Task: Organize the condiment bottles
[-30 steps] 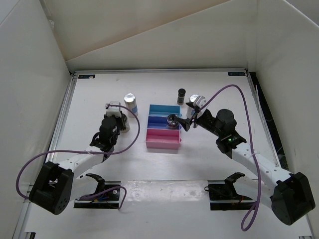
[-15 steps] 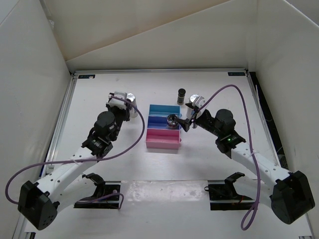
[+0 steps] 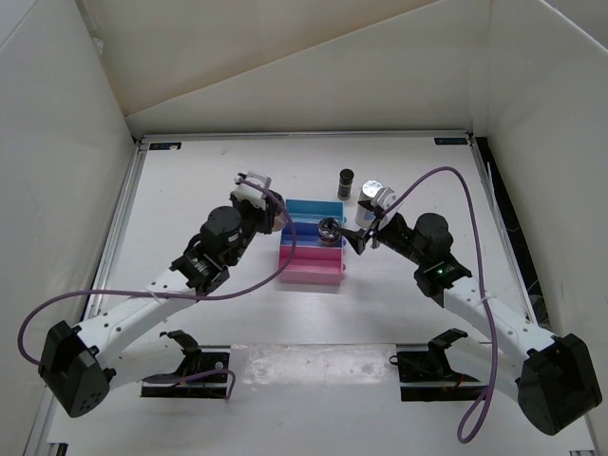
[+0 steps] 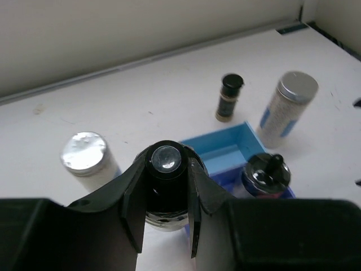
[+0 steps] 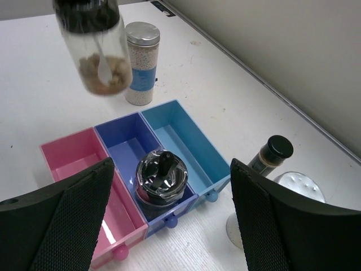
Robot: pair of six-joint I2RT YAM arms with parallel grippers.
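Note:
My left gripper (image 4: pixel 166 197) is shut on a clear short jar with a dark top (image 4: pixel 165 161), holding it in the air at the rack's far-left corner (image 3: pixel 269 210). In the right wrist view this jar (image 5: pixel 98 53) hangs with brown contents showing. A second dark-topped jar (image 3: pixel 330 228) stands in the rack's purple middle compartment (image 5: pixel 162 175). My right gripper (image 5: pixel 172 214) is open just right of it, its fingers apart from the jar. A slim dark bottle (image 3: pixel 346 181) and a white shaker with a silver lid (image 3: pixel 371 193) stand behind the rack's right end. Another white shaker (image 4: pixel 86 153) stands left of the rack.
The stepped rack (image 3: pixel 309 268) has pink, purple and light-blue compartments; its pink one (image 5: pixel 67 155) and light-blue one (image 4: pixel 225 148) hold nothing. White walls enclose the table on three sides. Purple cables loop from both arms.
My left arm has carried its jar away from the table's left side, rightward and farther back, up to the rack's left end. The right gripper has barely moved.

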